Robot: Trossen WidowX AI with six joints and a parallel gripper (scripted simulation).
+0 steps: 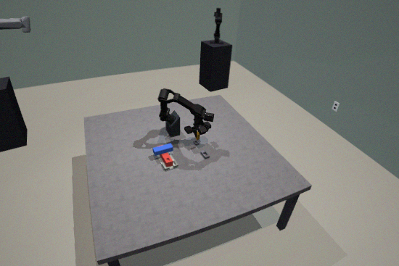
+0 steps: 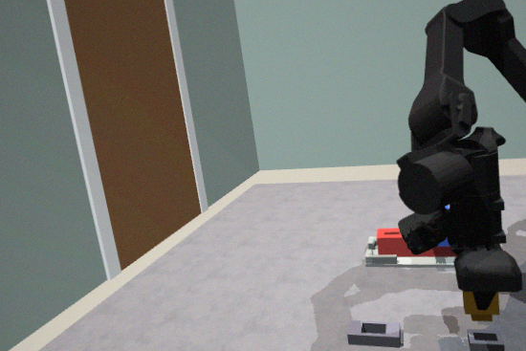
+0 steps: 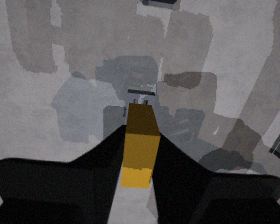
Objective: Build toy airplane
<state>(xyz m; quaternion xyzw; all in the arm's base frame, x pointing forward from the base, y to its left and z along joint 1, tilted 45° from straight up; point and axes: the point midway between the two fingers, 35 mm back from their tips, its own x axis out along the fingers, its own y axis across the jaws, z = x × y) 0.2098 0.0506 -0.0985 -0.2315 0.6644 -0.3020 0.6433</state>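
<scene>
My gripper (image 1: pixel 197 133) (image 2: pixel 483 299) (image 3: pixel 137 131) is shut on the yellow tail fin (image 1: pixel 198 135) (image 2: pixel 471 304) (image 3: pixel 141 152). The fin is upright, tab down, a little above a small grey holder (image 1: pixel 196 143) (image 2: pixel 486 346) (image 3: pixel 141 92). The red fuselage (image 1: pixel 167 160) (image 2: pixel 389 244) lies in the pale cradle (image 1: pixel 167 168) (image 2: pixel 381 259). The socket near its uncovered end is empty. The blue wing (image 1: pixel 163 149) (image 2: pixel 445 243) lies across the top of the fuselage. The arm hides much of both in the exterior view, and how deep the wing's tab sits cannot be told.
A second grey holder (image 1: pixel 205 155) (image 2: pixel 374 340) stands empty on the table (image 1: pixel 232 186) (image 2: pixel 230 274), between the fin's holder and the table's front. The cradle is off to one side of the gripper. The arm's dark base stands behind them.
</scene>
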